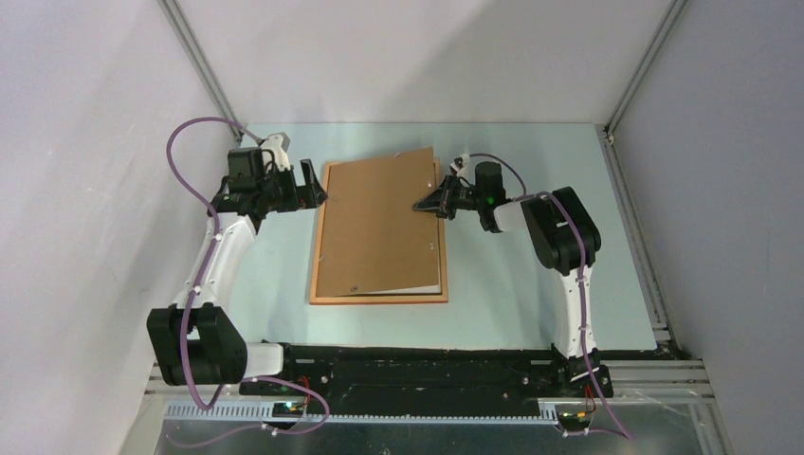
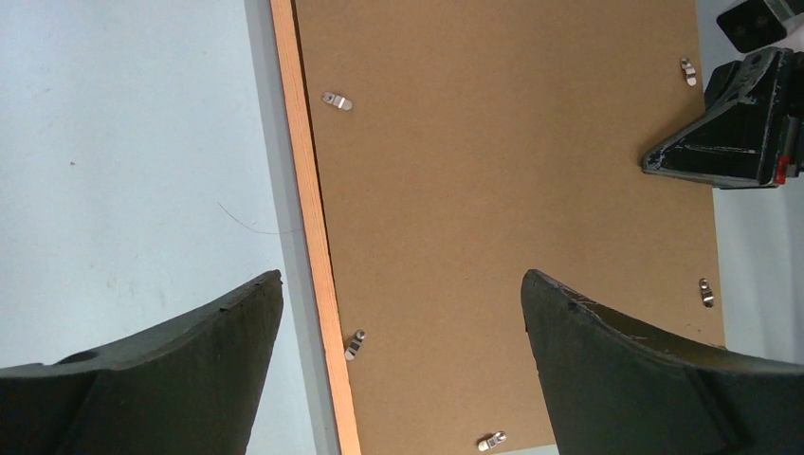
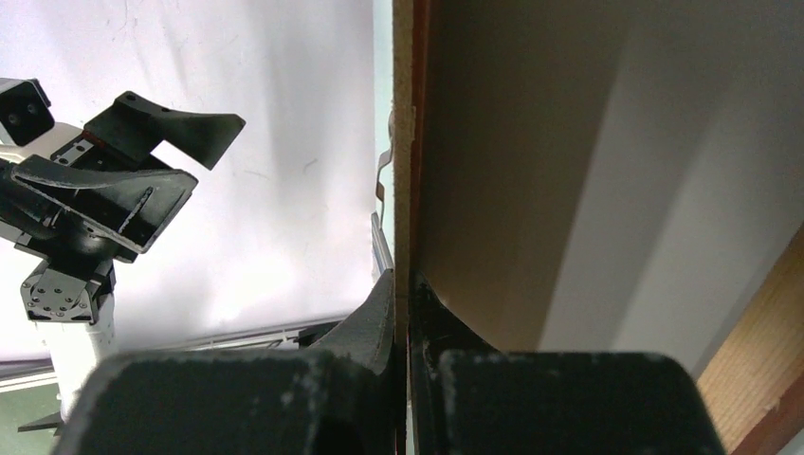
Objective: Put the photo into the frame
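The frame [image 1: 377, 300] lay flat on the desk [image 1: 493, 284] with its back side up. The brown backing board [image 1: 379, 227] was over it but not seated: its right edge was raised, and the board sat a little turned against the frame. The right end effector [image 1: 422, 203] was clenched on that raised edge, and the right wrist view showed the thin board pinched between its two fingers. Under the lifted board, near the frame's near right corner, a narrow white strip showed. I judged it to be the photo [image 1: 417, 289], lying face down inside the frame, although its printed side was not visible in any view. The left end effector [image 1: 313, 188] was released, with its jaws wide apart and nothing between them, and it hovered just beside the far end of the frame's left rail. The small metal clips [image 2: 337, 100] on the board did not appear to reach over the rail. In my judgement the photo was probably already in its place. What was left was to lower the board squarely into the frame and then to fasten the clips.
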`<state>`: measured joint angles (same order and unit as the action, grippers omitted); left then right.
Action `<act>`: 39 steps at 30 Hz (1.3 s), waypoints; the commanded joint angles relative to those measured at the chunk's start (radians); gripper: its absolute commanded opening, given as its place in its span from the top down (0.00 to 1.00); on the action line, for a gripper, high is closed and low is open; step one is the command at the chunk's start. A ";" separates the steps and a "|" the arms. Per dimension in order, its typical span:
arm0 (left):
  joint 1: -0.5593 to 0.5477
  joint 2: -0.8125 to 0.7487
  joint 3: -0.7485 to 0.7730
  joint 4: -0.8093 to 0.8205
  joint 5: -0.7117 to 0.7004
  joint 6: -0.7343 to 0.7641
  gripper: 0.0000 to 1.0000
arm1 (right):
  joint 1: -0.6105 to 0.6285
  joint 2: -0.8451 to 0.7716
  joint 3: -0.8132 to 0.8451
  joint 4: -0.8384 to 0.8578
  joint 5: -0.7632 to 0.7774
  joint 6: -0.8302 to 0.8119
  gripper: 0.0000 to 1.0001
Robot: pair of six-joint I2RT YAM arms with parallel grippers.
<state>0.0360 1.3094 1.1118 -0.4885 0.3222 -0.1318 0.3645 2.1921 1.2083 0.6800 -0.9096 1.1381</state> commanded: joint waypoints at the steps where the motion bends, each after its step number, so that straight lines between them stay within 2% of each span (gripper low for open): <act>1: 0.007 -0.015 -0.009 0.022 0.018 -0.005 0.00 | 0.006 0.009 0.009 0.078 -0.028 0.013 1.00; 19: 0.007 -0.018 -0.012 0.021 0.014 -0.003 0.00 | 0.000 0.067 0.060 0.047 -0.056 -0.009 1.00; 25: 0.007 -0.016 -0.013 0.021 0.015 -0.003 0.00 | -0.007 0.079 0.089 0.016 -0.067 -0.028 0.97; 29: 0.007 -0.015 -0.013 0.022 0.015 -0.003 0.00 | -0.009 0.087 0.107 -0.009 -0.073 -0.043 0.91; 34: 0.006 -0.016 -0.013 0.022 0.015 -0.001 0.00 | -0.007 0.086 0.116 -0.040 -0.069 -0.069 0.77; 39: 0.006 -0.015 -0.015 0.021 0.015 -0.002 0.00 | -0.003 0.084 0.114 -0.063 -0.066 -0.083 0.71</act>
<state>0.0360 1.3094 1.1072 -0.4889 0.3222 -0.1314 0.3576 2.2768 1.2854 0.6102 -0.9585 1.0901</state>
